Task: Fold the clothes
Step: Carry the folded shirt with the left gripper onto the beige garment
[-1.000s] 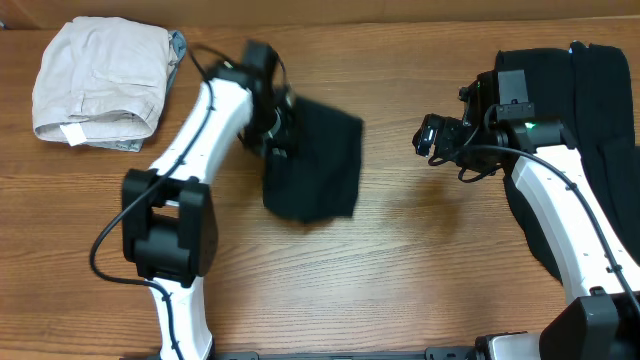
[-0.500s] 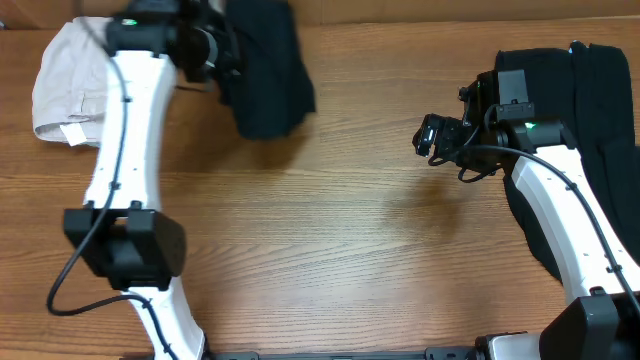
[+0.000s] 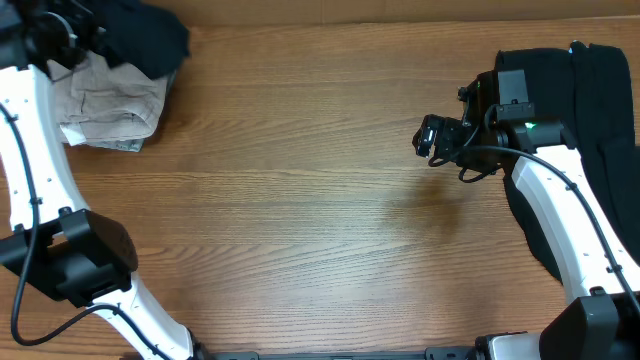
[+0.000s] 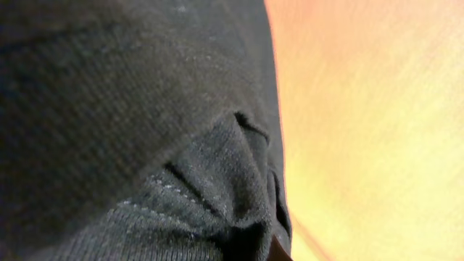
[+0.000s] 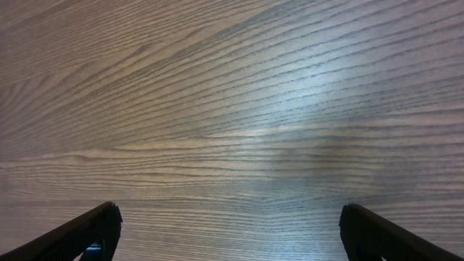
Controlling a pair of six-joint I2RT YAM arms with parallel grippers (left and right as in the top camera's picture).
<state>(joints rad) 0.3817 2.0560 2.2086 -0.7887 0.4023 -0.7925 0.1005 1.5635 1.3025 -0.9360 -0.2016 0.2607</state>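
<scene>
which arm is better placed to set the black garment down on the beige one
Left. It holds the black garment partly over the beige garment at the far left corner. The right fingers are open and empty over bare table, well away.

My bench of smooth shiny wood, black clothes of soft matt knit cloth, tan clothes of crinkly cloth, my arms of smooth white plastic
</scene>
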